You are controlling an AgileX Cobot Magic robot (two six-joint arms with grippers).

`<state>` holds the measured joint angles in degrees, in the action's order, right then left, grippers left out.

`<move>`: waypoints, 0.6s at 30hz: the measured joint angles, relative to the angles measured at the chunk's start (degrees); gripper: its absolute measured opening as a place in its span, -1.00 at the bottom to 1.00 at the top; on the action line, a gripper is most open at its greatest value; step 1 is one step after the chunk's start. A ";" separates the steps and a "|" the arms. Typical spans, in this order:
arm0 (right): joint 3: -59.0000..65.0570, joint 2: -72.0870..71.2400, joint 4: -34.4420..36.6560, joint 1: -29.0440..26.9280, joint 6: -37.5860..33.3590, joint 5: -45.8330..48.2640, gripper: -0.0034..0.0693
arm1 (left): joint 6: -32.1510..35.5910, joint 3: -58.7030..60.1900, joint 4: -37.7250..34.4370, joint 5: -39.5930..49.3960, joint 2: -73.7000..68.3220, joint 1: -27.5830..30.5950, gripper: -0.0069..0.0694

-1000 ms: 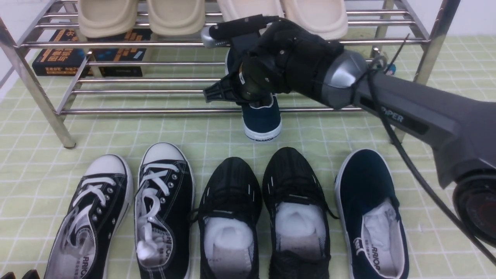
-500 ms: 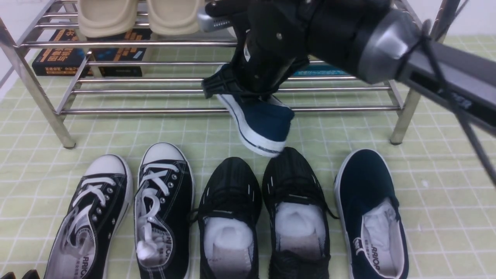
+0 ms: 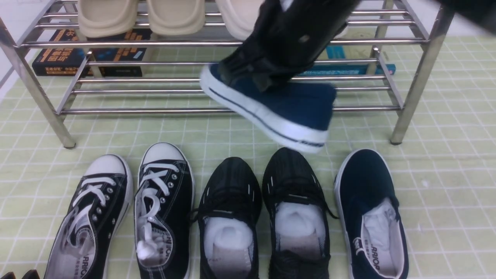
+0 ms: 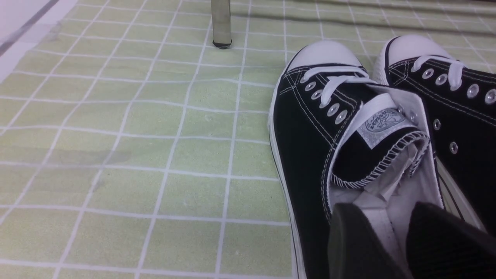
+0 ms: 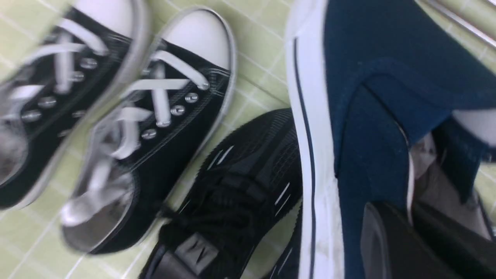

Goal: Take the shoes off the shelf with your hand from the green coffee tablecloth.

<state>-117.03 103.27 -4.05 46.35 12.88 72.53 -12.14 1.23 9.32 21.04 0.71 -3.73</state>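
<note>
Slip-on aloft before the shoe rack

Shoe rack (image 3: 147, 111): silver, two-tier; our landmark. Tablecloth (image 3: 174, 128): green, white-gridded, beneath it.

Right gripper (image 5: 407, 232): ours, in front of the rack, pinching the raised slip-on (image 5: 372, 162) by its side wall; the shoe hangs tilted. Left gripper (image 4: 383, 232): fingers apart, nothing between them, farther forward of the rack.

Grounded slip-on (image 3: 366, 182): on the cloth before the rack. Black trainer (image 3: 292, 174): beside it; we judge a low swing could knock it, and the thin pinch could let our shoe twist loose.
</note>
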 joint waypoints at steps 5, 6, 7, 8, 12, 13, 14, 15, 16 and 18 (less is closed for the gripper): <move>9.66 -8.42 0.91 0.00 -0.15 0.00 -0.80 | 0.00 0.00 0.00 0.00 0.00 0.00 -0.19; 11.86 -10.32 0.91 0.00 -0.15 0.00 -0.80 | 0.00 0.00 0.00 0.00 0.00 0.00 -0.19; 14.20 -11.88 0.91 0.00 -0.15 0.00 -0.80 | 0.00 0.00 0.00 0.00 0.00 0.00 -0.19; 17.16 -13.91 0.91 0.00 -0.15 0.00 -0.80 | 0.00 0.00 0.00 0.00 0.00 0.00 -0.19; 29.18 -23.64 0.24 0.00 0.31 0.00 -0.80 | 0.00 0.00 0.00 0.00 0.00 0.00 -0.19; 30.71 -25.21 -0.15 0.00 0.73 0.00 -0.80 | 0.00 0.00 0.00 0.00 0.00 0.00 -0.19; 32.73 -27.33 -0.54 0.00 1.63 0.00 -0.80 | 0.00 0.00 0.00 0.00 0.00 0.00 -0.19; 35.18 -29.97 -1.20 0.00 2.83 0.00 -0.80 | 0.00 0.00 0.00 0.00 0.00 0.00 -0.19; 38.06 -33.05 -2.58 0.00 4.49 0.00 -0.80 | 0.00 0.00 0.00 0.00 0.00 0.00 -0.19; 42.98 -37.69 -5.09 0.00 7.60 0.00 -0.80 | 0.00 0.00 0.00 0.00 0.00 0.00 -0.19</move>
<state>-74.05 65.58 -9.14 46.35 20.48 72.53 -12.14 1.23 9.32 21.04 0.71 -3.73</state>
